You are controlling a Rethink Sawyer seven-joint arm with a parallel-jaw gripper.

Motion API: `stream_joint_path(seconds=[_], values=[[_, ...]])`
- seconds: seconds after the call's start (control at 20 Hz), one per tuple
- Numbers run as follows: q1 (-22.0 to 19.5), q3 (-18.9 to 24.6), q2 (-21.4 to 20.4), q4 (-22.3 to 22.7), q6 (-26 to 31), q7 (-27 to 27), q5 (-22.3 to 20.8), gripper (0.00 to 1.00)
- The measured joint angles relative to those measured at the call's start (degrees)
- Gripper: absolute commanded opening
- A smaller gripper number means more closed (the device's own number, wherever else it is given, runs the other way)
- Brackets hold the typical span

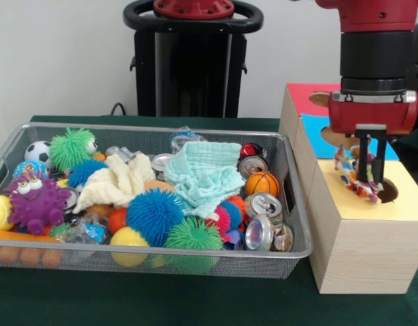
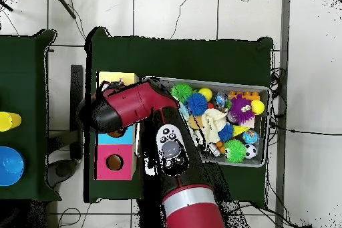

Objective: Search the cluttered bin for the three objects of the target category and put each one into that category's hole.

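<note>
My gripper (image 1: pixel 372 180) hangs over the yellow-topped wooden box (image 1: pixel 407 205) at the right. It is shut on a knotted fabric bundle (image 1: pixel 347 167), white with red, blue and yellow patches. The bundle hangs just above the box top, at the left edge of the round hole (image 1: pixel 389 193). The wire mesh bin (image 1: pixel 161 128) stands left of the boxes and is full of clutter. I see no other such bundle in it. In the overhead view the arm (image 2: pixel 130 105) covers the gripper and the hole; only a strip of the yellow top (image 2: pixel 117 78) shows beside the bin (image 2: pixel 266 92).
The bin holds a mint cloth (image 1: pixel 203 173), a pale yellow cloth (image 1: pixel 117 182), spiky balls (image 1: pixel 155 216), crushed cans (image 1: pixel 260 231), a purple monster toy (image 1: pixel 36 202) and small balls. Behind the yellow box stand a blue-topped box (image 1: pixel 316 129) and a red-topped box (image 1: pixel 302 95).
</note>
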Motion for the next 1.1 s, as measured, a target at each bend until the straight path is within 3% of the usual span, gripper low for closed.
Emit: stream_joint_path(seconds=[1.1], values=[[2.59,-1.19,3.65,-0.01,-10.86,0.0,5.11,0.0]])
